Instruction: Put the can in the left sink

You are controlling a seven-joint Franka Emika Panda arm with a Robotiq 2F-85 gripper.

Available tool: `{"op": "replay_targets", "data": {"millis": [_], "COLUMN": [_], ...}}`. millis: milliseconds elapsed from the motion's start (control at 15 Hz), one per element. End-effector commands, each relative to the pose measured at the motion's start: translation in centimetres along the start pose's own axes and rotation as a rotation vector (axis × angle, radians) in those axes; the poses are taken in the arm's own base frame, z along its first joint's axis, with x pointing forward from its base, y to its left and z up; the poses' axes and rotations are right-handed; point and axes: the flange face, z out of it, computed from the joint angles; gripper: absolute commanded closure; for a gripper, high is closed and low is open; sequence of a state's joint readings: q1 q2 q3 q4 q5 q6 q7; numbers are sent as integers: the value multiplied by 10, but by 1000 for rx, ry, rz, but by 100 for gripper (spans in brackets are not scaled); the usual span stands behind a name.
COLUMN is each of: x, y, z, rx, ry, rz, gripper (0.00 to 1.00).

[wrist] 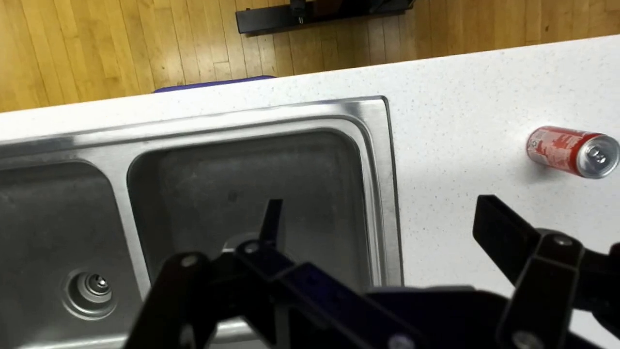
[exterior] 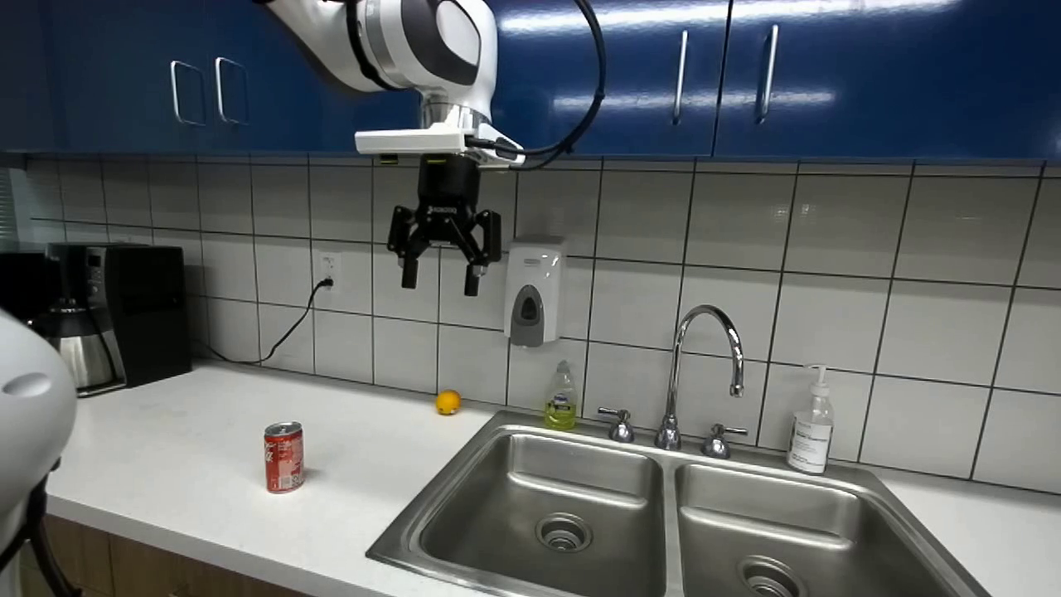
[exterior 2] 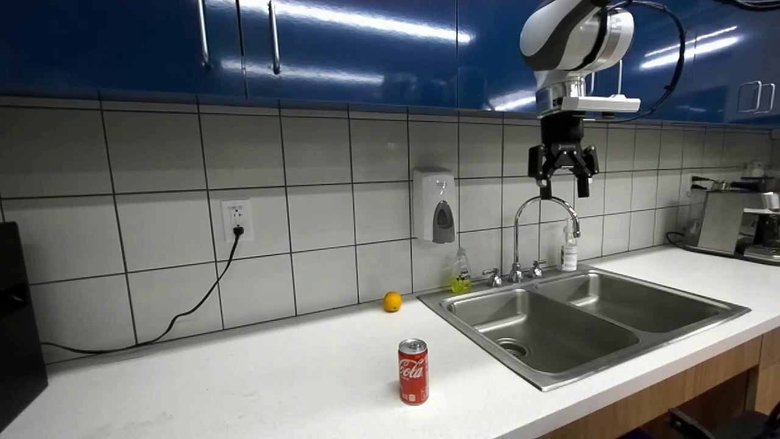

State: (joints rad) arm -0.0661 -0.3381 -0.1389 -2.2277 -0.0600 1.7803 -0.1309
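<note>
Wide-spread pincer (wrist: 380, 202) grips nothing; can (exterior 2: 414, 372) stands below, off to one side

Nearest the wrist camera, the black fingers (wrist: 503, 237) stand far apart with nothing between them. One of them shows against the counter (wrist: 450, 169); on that side, well below the pincer and apart from it, the can stands upright on the counter. The left sink (exterior: 539, 497) also lies below the pincer, behind the opposite finger in the wrist view.

Expect a thin metal wall, stiff under a gentle squeeze but likely to dent under a hard one, more so if the can is empty. Its smooth painted side could slip in a weak hold. Whether it is full cannot be told, so the weight is a guess: light if drained, clearly heavier if not. The surest hold looks to be around the middle of the body, a finger on either side, with the pincer lowered from above; the gap looks ample for so slim a can.

It is small, red and round-sided, with a silvery top and no dent to be seen. In an exterior view white script shows, "Cola" readable; the side facing the wrist camera has pale print too small to read.
</note>
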Motion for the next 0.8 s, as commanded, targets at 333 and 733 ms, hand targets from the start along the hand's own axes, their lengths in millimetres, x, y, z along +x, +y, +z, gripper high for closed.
{"op": "replay_targets", "data": {"millis": [333,733], "x": [-21,-11], "y": [-43,-93], "z": [27,57], "rx": [-4,-25], "ry": [49,27], "rz": [-200,-378], "gripper": [0,0]}}
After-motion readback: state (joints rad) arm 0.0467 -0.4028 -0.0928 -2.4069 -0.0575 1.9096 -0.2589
